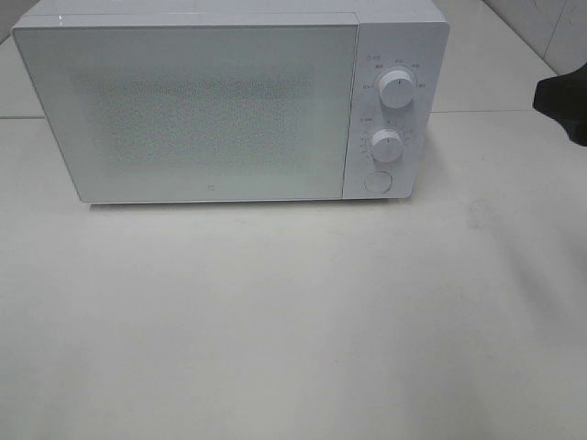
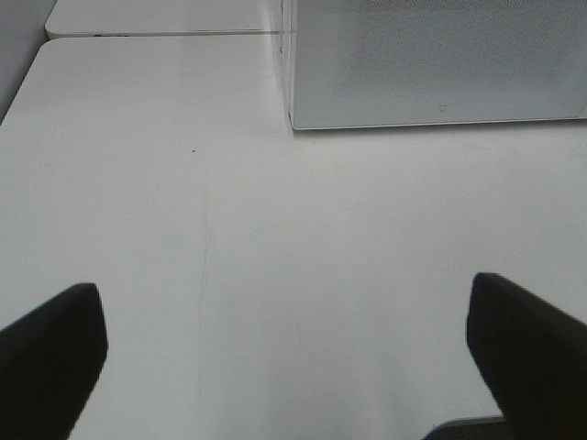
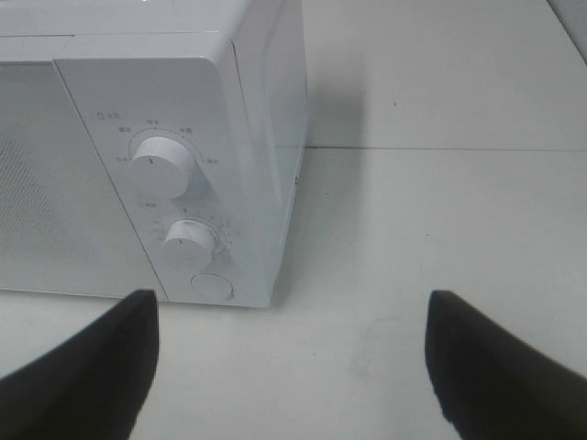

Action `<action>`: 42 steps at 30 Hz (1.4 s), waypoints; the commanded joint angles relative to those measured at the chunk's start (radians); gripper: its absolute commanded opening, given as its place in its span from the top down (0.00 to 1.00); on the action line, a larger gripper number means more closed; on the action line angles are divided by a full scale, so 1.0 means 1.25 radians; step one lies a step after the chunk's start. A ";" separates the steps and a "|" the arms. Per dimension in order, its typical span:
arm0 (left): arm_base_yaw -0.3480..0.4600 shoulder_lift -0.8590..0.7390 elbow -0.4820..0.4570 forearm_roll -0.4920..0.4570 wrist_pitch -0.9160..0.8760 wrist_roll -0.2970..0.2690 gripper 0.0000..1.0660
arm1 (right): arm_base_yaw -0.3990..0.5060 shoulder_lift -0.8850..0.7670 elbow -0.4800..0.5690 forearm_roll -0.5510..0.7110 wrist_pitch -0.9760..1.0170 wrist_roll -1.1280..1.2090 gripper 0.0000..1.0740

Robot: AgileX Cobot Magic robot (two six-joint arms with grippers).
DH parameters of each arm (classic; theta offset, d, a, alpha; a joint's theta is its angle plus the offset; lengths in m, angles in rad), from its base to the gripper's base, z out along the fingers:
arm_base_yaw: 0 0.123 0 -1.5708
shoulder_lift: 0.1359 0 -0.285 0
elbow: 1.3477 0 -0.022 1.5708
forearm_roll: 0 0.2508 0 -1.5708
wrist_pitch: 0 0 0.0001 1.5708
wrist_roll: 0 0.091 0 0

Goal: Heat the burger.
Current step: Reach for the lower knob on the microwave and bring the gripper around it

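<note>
The burger is out of view in every frame. A white microwave (image 1: pixel 211 110) stands at the back of the table with its door closed, and its frosted window hides the inside. My left gripper (image 2: pixel 284 367) is open over bare tabletop, short of the microwave's (image 2: pixel 431 64) front left corner, with nothing between its fingers (image 2: pixel 50 357). My right gripper (image 3: pixel 293 367) is open and empty too, facing the microwave's (image 3: pixel 138 165) control panel from the right front. A dark part of the right arm (image 1: pixel 564 101) shows at the right edge of the high view.
The control panel carries an upper knob (image 1: pixel 396 88), a lower knob (image 1: pixel 387 145) and a round button (image 1: pixel 377 181) below them. A seam between table sections (image 3: pixel 440 148) runs to the right of the microwave. The white tabletop (image 1: pixel 293 321) stretches in front.
</note>
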 commanded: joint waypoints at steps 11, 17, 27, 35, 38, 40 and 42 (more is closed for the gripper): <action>0.003 -0.018 0.002 -0.002 -0.010 -0.005 0.05 | -0.002 0.172 0.135 0.080 -0.442 -0.028 0.29; 0.003 -0.018 0.002 -0.002 -0.010 -0.005 0.05 | -0.002 0.259 0.186 0.173 -0.638 -0.142 0.29; 0.003 -0.018 0.002 -0.002 -0.010 -0.005 0.05 | 0.028 0.368 0.210 0.235 -0.785 -0.170 0.29; 0.003 -0.018 0.002 -0.002 -0.010 -0.005 0.05 | 0.204 0.445 0.210 0.398 -0.902 -0.253 0.29; 0.003 -0.018 0.002 -0.002 -0.010 -0.005 0.05 | 0.276 0.475 0.210 0.459 -0.959 -0.265 0.29; 0.003 -0.018 0.002 -0.002 -0.010 -0.005 0.05 | 0.322 0.494 0.205 0.502 -0.989 -0.267 0.29; 0.003 -0.018 0.002 -0.002 -0.010 -0.005 0.05 | 0.348 0.506 0.201 0.523 -1.003 -0.269 0.29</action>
